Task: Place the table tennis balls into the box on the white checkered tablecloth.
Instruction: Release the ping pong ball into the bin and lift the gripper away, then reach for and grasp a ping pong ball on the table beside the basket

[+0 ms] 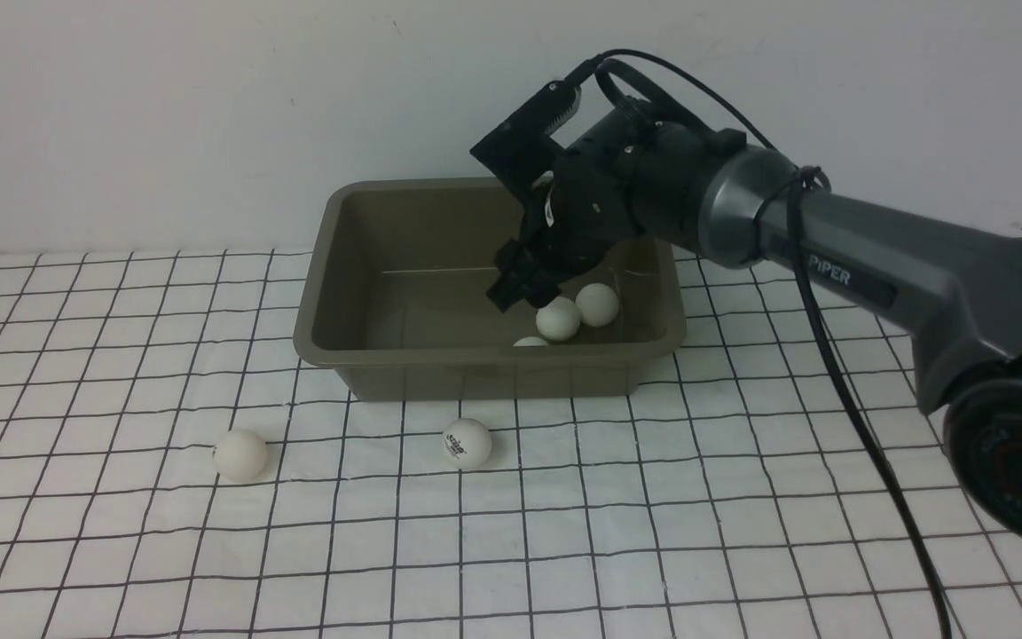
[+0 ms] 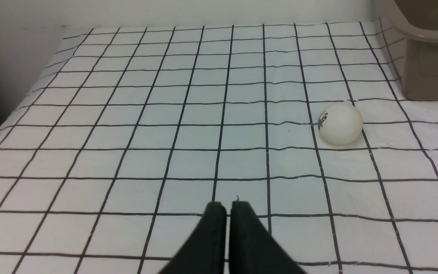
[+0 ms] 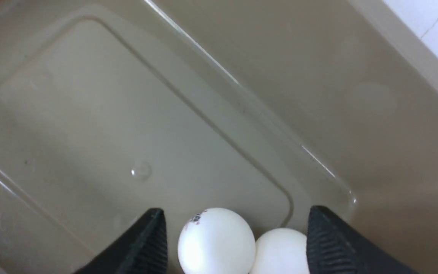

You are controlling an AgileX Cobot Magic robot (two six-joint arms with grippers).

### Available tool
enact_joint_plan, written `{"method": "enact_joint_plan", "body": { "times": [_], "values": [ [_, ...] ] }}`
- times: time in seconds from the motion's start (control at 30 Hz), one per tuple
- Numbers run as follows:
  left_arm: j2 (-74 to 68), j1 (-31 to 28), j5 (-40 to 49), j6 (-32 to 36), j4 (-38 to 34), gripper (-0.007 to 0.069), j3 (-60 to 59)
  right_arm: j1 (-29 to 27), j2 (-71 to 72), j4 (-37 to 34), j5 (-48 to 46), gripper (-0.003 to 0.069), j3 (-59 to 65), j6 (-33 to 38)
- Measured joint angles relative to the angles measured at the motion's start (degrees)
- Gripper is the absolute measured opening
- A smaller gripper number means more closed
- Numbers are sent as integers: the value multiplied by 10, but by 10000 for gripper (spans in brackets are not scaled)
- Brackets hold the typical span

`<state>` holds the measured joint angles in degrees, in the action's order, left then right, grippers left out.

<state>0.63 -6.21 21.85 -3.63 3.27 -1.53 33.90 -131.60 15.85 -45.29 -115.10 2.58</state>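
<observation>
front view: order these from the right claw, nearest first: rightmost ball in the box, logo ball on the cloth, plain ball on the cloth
1. rightmost boxed ball: just right of the right claw, inside the box.
2. logo ball: on the cloth, in front of the box.
3. plain ball: on the cloth, farther to the left.

The box (image 1: 320,293) was smooth olive-grey plastic with a soft sheen; thin bright glints lay along the creases of its floor. The white checkered tablecloth (image 1: 617,532) was matt cloth, slightly wrinkled, with a thin black printed grid. The table tennis balls (image 1: 240,455) were matt white and smooth; the one at six o'clock from the box (image 1: 467,443) bore a small dark print. The right gripper (image 3: 235,211) had matt black fingers (image 3: 333,247) with fine ribbing on their inner faces. The right arm (image 1: 884,266) wore a smooth, dark grey satin shell.
</observation>
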Motion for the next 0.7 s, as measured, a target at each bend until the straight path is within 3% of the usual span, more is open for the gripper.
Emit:
{"method": "enact_joint_plan", "body": {
  "times": [0.17, 0.33, 0.4, 0.43, 0.57, 0.63, 0.7],
  "values": [
    [0, 0, -26, -16, -66, -1, -1, 0, 0, 7, -17, 458, -12, 1],
    [0, 0, -142, -105, -307, -1, -1, 0, 18, 56, -95, 429, -51, 1],
    [0, 0, -198, -141, -432, -1, -1, 0, 46, 96, -140, 352, -75, 1],
    [0, 0, -205, -145, -452, -1, -1, 0, 53, 99, -147, 342, -76, 1],
    [0, 0, -263, -117, -619, -1, -1, -8, 134, 122, -207, 80, -90, -4],
    [0, 0, -271, -84, -654, -1, -1, -23, 176, 100, -231, 11, -91, -6],
    [0, 0, -271, -53, -668, -1, -1, -36, 199, 74, -247, -3, -91, -5]
  ]
}}
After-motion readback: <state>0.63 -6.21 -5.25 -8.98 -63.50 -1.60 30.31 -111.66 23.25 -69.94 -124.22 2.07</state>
